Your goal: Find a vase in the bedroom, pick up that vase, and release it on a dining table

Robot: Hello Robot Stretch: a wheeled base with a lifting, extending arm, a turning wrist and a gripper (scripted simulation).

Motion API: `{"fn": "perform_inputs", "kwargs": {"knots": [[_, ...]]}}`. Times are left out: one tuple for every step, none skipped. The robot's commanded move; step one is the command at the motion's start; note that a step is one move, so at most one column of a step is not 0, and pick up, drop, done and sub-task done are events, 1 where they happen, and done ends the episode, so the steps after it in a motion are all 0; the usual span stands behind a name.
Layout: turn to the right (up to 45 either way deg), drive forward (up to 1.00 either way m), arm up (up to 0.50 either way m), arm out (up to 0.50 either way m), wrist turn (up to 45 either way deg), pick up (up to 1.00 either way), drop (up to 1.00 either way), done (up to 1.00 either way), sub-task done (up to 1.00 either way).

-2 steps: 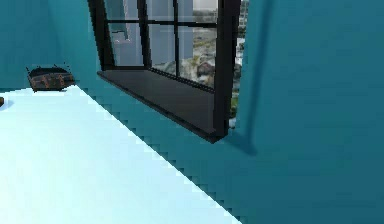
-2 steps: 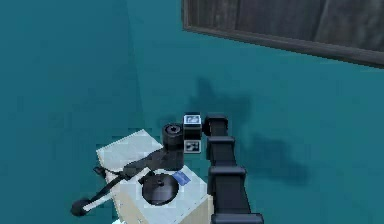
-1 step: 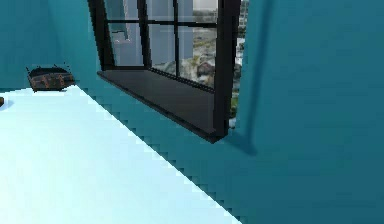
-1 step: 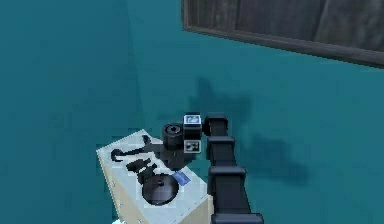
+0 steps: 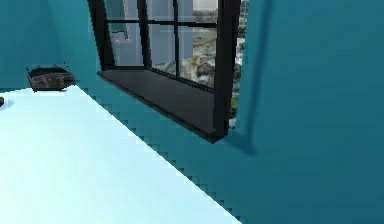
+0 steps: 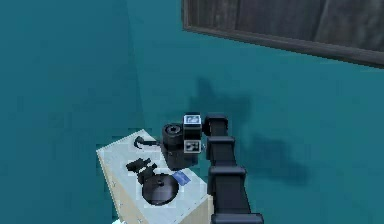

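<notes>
Teal walls (image 5: 310,120) close in the room on both views. In the forward view a dark-framed window (image 5: 170,40) with a dark sill (image 5: 165,95) runs across the upper middle, and a broad pale surface (image 5: 80,160) spreads over the lower left. At its far corner, against the wall, sits a small dark boxy object (image 5: 50,77).

In the arm side view the underside of a window frame (image 6: 290,30) crosses the top right. Lower down stands a small white counter (image 6: 120,160) with a few dark things on its top. The biggest is a dark rounded thing (image 6: 160,188) near the counter's front edge; it may be the vase, but its shape is too vague to say for sure. A smaller dark scrap (image 6: 145,166) lies farther back.

The arm (image 6: 228,185) rises from the bottom edge as a dark segmented bar, ending at two white marker squares (image 6: 192,124). Left of them the gripper (image 6: 150,148) reaches over the counter's far end, its thin fingers (image 6: 157,144) showing against the white top. I cannot tell how the fingers are set, or whether they are grasping anything, since the counter and its small dark things lie right behind them
</notes>
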Motion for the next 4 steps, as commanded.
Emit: {"fn": "perform_inputs", "kwargs": {"knots": [[0.0,0.0,-0.3,0.0,0.0,0.0,0.0,0.0,0.0],[0.0,0.0,0.0,0.0,0.0,1.0,0.0,0.0,0.0],[0.0,0.0,0.1,0.0,0.0,0.0,0.0,0.0,0.0],[0.0,0.0,0.28,0.0,0.0,0.0,0.0,0.0,0.0]]}}
